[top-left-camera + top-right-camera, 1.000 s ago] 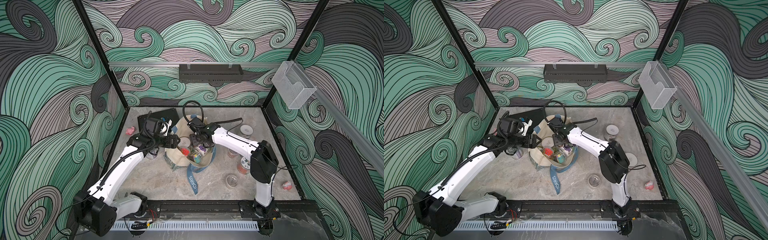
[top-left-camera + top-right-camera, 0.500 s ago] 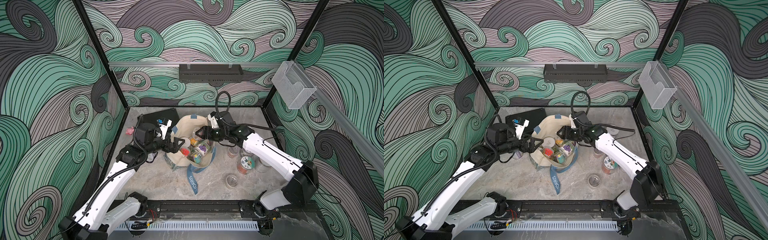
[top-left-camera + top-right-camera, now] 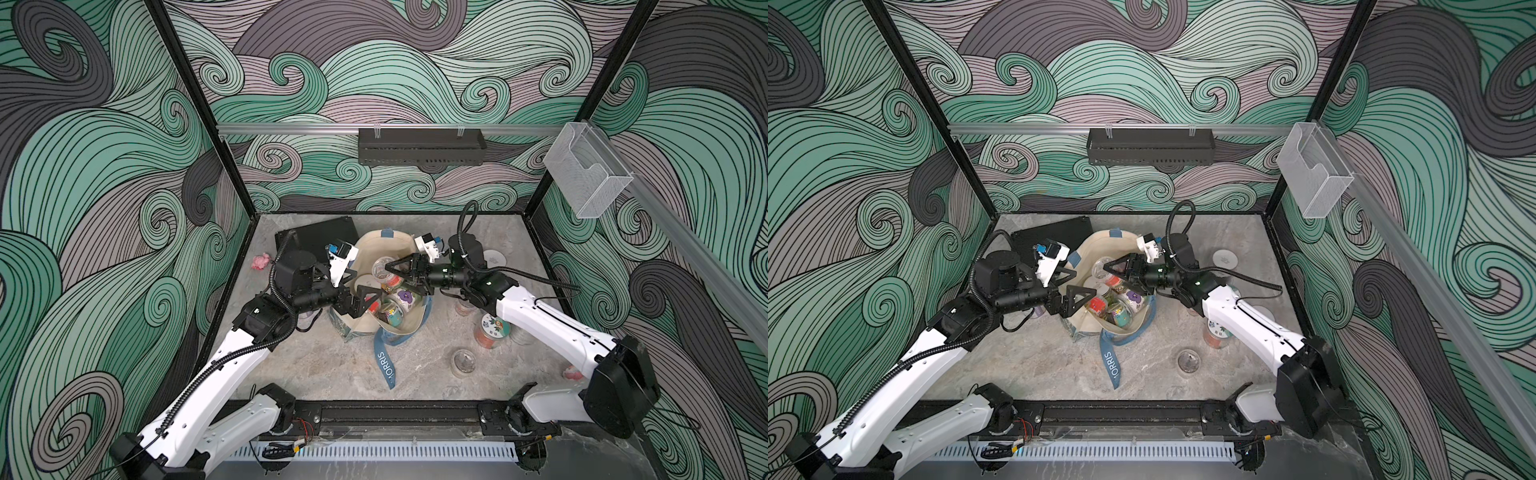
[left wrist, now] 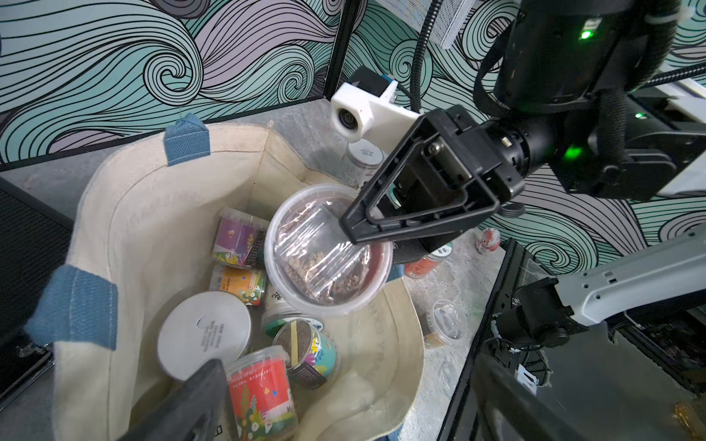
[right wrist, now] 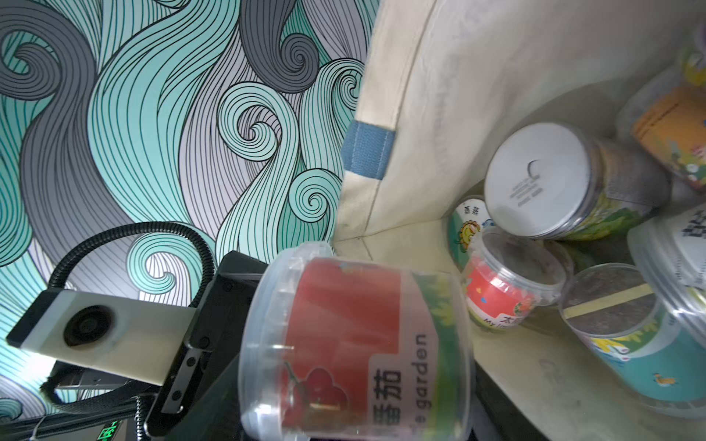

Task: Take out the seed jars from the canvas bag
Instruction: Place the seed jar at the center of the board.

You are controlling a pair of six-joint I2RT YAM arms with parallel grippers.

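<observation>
The right jaws clamp a seed jar [image 5: 355, 343] labelled "番茄" and "garden" over the canvas bag [image 4: 153, 183]; the left jaws gape empty above its other jars [image 4: 204, 336].

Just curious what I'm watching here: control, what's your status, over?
Right jaws shut on red-label seed jar, over canvas bag mouth. Left jaws open at bag rim. More jars inside; nothing blocking the lift.
</observation>
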